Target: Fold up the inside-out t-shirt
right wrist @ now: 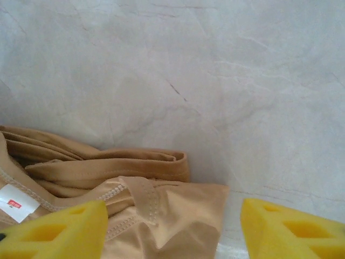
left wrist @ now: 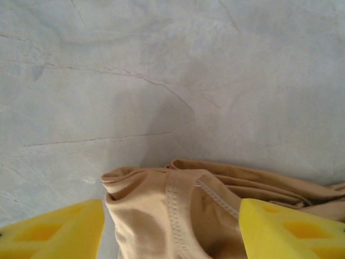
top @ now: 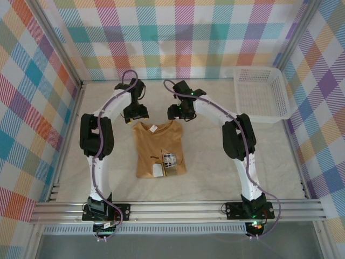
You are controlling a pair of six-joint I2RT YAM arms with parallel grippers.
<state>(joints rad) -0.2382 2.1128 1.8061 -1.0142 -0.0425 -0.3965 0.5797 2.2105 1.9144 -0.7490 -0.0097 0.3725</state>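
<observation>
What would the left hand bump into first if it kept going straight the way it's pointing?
Most likely the tan t-shirt: its bunched edge lies right between the left hand's open yellow fingers. Past it lies the pale table. Depth is hard to judge here.

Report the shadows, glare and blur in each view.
Top external: even light, sharp, no glare on the t-shirt. Left wrist: soft grey shadow on the table beyond the t-shirt. Right wrist: similar shadow at left, print on the white tag blurred.
</observation>
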